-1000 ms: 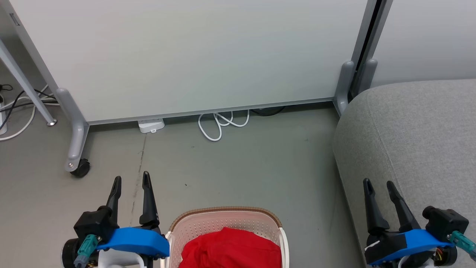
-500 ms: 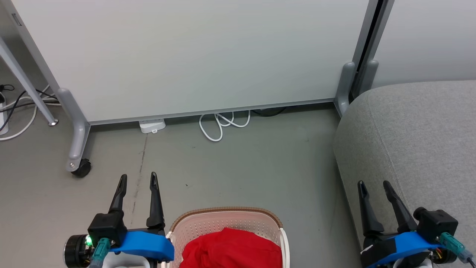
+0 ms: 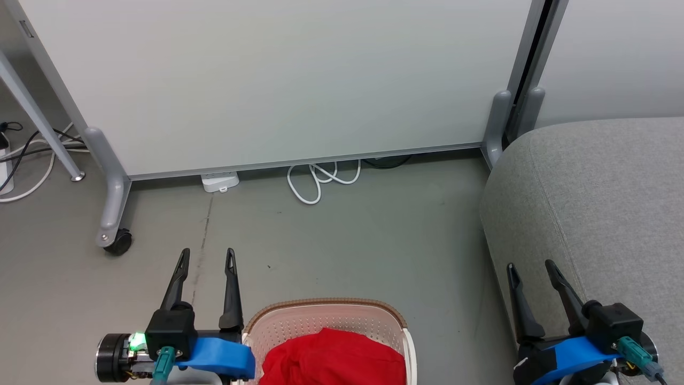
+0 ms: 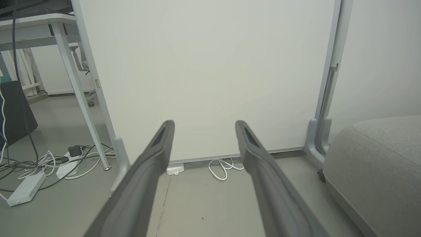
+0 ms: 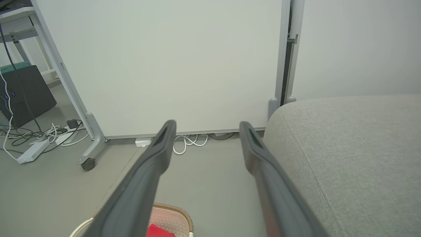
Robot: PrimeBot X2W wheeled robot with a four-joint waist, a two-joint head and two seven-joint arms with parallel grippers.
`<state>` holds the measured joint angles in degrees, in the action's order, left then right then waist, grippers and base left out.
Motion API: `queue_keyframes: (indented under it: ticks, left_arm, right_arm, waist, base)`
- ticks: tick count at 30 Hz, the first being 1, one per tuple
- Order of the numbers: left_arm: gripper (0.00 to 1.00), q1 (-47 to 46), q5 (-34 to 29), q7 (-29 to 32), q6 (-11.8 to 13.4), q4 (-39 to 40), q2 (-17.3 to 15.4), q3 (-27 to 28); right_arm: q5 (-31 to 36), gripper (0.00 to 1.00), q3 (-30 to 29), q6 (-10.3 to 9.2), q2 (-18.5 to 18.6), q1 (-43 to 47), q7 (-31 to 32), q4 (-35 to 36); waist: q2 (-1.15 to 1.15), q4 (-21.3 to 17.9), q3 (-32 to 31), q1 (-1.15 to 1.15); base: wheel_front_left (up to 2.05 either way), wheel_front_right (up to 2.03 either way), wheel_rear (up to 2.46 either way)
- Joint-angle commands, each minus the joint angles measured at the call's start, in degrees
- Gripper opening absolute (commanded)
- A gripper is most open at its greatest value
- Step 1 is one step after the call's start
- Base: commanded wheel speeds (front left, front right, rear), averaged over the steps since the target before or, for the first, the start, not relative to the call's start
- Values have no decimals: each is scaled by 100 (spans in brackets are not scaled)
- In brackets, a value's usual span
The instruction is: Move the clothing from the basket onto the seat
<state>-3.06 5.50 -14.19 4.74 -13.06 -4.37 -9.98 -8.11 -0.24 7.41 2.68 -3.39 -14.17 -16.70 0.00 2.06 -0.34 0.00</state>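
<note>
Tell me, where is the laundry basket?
The basket sits on the floor at the bottom centre of the head view, beside the left gripper, holding red clothing, with the grey seat to its right.

A wheeled white partition [image 3: 278,80] stands on grey floor [image 3: 374,235].

At 6 o'clock in the head view, the bottom edge cuts off the basket [image 3: 326,307] and the clothing [image 3: 334,358]; how many garments lie there cannot be told. The seat [image 3: 604,203] runs off the edge at 3 o'clock.
</note>
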Motion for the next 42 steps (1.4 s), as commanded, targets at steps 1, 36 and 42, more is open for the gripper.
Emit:
queue_keyframes:
  ticks: [1,36,42]
  left_arm:
    - [100,23,-138,-47,34,-6,-2,-20]
    - [100,-287,-532,-104,-373,-376,36,-313]
    - [100,-766,-626,-103,-632,-732,8,-590]
  right_arm:
    - [146,100,7,13,34,-23,-49,-4]
    - [417,100,-36,14,34,-44,-109,-34]
    - [434,100,-49,14,32,-267,-109,52]
  waist:
    - [0,0,-2,0]
    - [0,4,149,0]
    - [0,-168,605,0]
  base:
    - [0,0,0]
    - [0,0,0]
    - [0,0,0]
